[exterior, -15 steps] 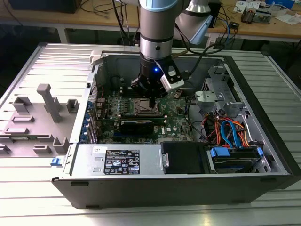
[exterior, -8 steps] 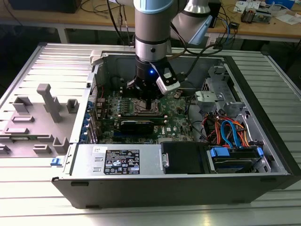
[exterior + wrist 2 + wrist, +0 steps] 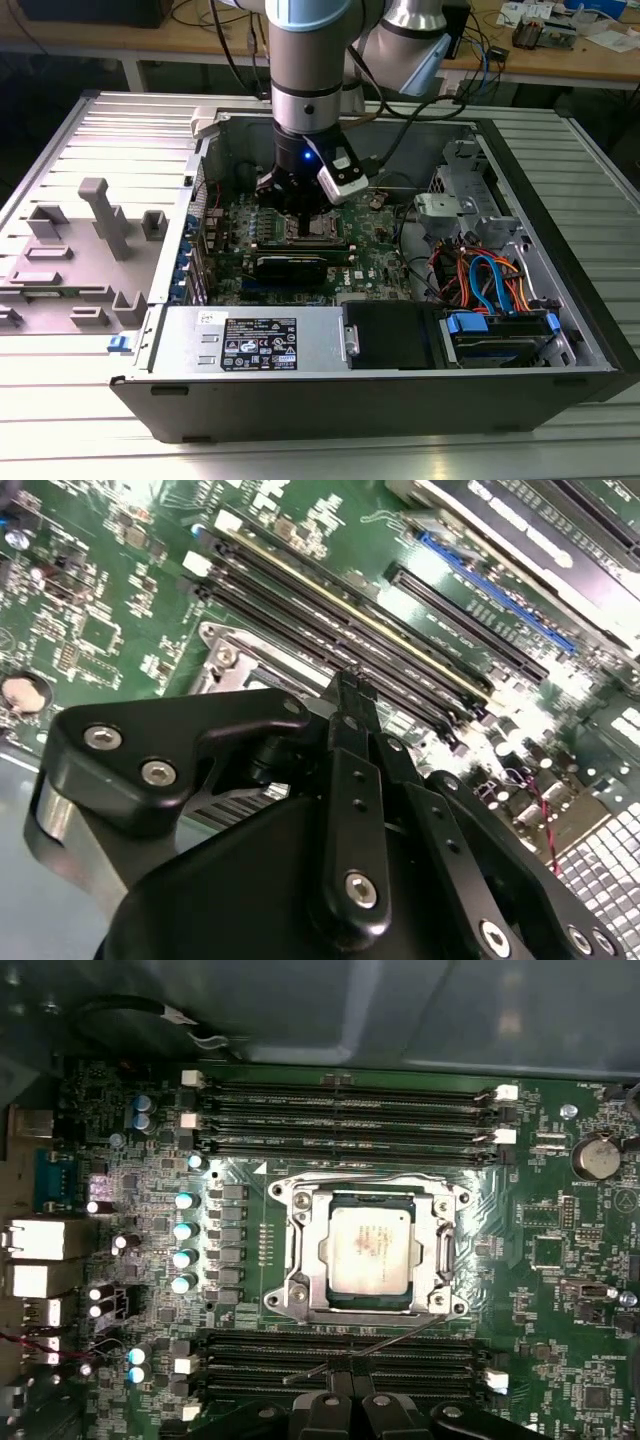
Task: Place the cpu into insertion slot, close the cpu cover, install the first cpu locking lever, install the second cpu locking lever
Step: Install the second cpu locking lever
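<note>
One open computer case lying on its side on a ribbed metal bench, holding a green circuit board, a bundle of orange and blue cables, and a silver power box with a black label. Beside the case, toward the exterior view's left, a grey plastic holder on the same bench. Deep inside the case, the arm's hand lowered right over the socket area. Within the insertion slot, the cpu already seated flat, silver top up. Around the chip, the cpu cover folded down, framing it. Across the memory slots next to the socket, a thin wire lever slanting, not latched. At that lever, the hand, fingers drawn narrow together; whether actually pinching the wire, cannot tell.
</note>
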{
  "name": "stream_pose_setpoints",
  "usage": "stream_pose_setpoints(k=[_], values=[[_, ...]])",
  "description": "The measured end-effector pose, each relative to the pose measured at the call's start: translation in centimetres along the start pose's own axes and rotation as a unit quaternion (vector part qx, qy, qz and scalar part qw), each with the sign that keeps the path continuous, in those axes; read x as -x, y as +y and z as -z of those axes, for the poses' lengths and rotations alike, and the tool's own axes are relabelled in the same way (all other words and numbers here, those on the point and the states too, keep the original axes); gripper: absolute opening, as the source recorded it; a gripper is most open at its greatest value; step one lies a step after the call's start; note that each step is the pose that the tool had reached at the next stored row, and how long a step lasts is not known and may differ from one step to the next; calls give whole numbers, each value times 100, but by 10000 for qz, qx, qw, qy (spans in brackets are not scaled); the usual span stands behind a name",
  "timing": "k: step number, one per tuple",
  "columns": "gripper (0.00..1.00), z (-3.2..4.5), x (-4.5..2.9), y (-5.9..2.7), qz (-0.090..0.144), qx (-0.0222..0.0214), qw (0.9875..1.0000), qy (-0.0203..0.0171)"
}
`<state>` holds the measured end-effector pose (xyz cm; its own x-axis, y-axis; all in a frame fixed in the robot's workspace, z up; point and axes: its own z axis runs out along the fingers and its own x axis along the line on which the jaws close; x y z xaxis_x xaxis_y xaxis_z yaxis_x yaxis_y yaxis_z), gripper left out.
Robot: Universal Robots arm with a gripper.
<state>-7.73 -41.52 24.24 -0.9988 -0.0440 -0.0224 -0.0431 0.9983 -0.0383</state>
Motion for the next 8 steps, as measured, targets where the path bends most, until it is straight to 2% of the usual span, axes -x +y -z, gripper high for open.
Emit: stream_pose_setpoints(k=[8], values=[[11,-9,-83,0,58,0,10000,-2]])
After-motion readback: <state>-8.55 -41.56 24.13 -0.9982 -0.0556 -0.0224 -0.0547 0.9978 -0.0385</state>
